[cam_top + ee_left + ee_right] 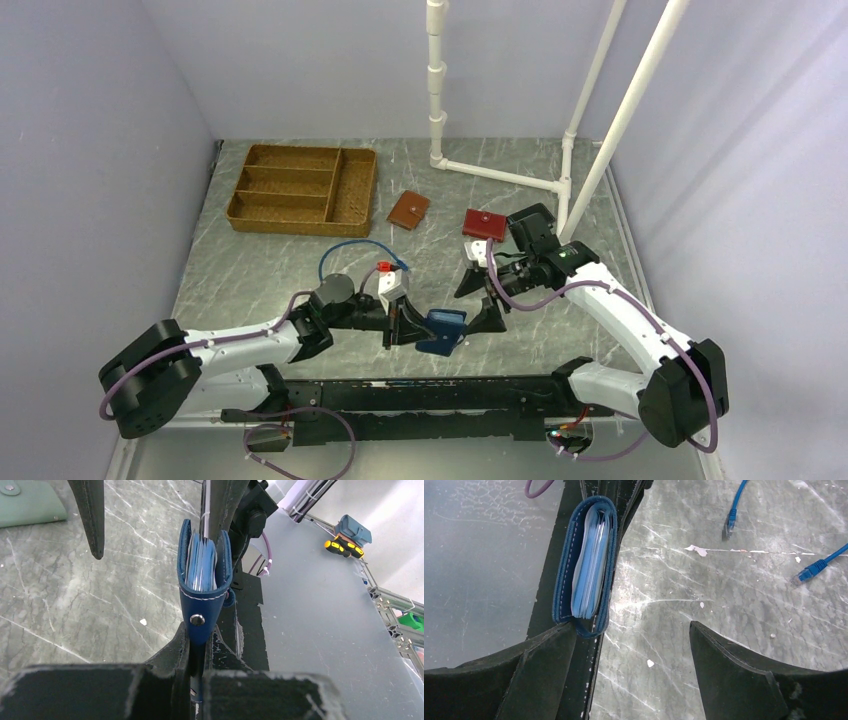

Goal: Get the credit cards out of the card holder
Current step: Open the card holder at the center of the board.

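The navy blue card holder (pixel 441 332) is held off the table at the near edge, between my two grippers. My left gripper (pixel 405 325) is shut on its snap tab end (pixel 197 620), and the holder (pixel 202 600) stands on edge, slightly open. Inside it shows a stack of thin pale blue-white card edges (pixel 200 565), also seen in the right wrist view (pixel 591 575). My right gripper (pixel 631 645) is open and empty. Its left finger (pixel 544 665) is against the holder's near end (pixel 561 580), and its other finger stands over bare table.
A tan-brown wallet (pixel 408 210) and a red wallet (pixel 484 224) lie mid-table. A wicker divided tray (pixel 300 188) sits at the back left. A blue cable (pixel 360 250) loops behind the left arm. A white pipe frame (pixel 500 175) stands at the back right.
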